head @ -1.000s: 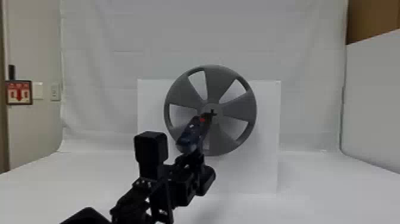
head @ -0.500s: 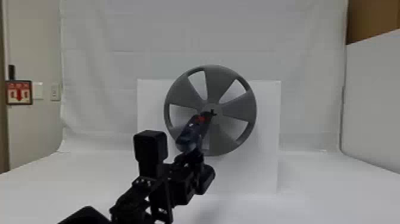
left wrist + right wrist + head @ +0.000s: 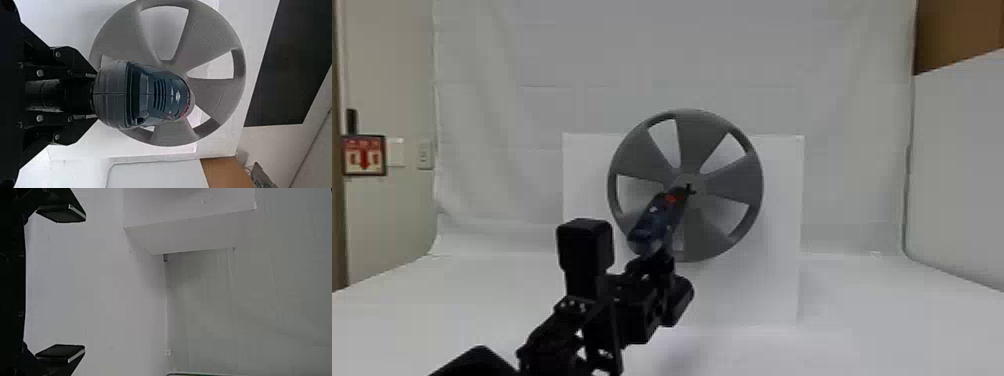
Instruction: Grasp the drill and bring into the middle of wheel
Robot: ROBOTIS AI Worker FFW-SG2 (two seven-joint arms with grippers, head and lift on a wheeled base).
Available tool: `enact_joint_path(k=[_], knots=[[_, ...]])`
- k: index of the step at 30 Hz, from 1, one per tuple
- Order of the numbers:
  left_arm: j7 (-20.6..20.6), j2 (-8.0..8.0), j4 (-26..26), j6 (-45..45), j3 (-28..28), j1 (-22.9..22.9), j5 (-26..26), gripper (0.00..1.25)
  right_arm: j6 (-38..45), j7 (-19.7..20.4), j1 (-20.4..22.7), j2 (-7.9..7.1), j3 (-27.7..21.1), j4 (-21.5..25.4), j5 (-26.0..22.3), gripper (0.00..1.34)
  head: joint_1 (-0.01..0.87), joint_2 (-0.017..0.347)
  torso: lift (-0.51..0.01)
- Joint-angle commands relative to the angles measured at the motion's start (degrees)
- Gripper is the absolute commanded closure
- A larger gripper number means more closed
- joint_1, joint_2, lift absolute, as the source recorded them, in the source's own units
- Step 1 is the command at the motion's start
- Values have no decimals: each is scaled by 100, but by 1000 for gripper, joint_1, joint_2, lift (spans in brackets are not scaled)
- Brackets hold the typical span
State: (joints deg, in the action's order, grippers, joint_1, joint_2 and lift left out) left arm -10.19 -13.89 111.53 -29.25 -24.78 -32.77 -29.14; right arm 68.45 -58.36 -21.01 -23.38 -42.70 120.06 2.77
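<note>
Grips the cordless drill [image 3: 657, 222] firmly between the left gripper's [image 3: 94, 95] closed-in fingers, so likely counts the grasp as done. Aims the drill's front end at the hub [image 3: 701, 181] of the gray spoked wheel [image 3: 687, 137], seemingly near the middle; cannot tell contact. Probably leaves only final centering. Holds the right gripper [image 3: 85, 284] with fingers apart.
</note>
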Motion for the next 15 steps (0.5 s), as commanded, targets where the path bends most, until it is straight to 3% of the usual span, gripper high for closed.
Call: enact_joint_path(k=[1,15], knots=[[61,0,9,51,17,52,-40,1216,2,0,9,-9,-2,0,4,128,54,31,-403],[236,-149,580,86,52,430,13,1214,2,0,18,53,-37,0,4,128,54,31,-403]])
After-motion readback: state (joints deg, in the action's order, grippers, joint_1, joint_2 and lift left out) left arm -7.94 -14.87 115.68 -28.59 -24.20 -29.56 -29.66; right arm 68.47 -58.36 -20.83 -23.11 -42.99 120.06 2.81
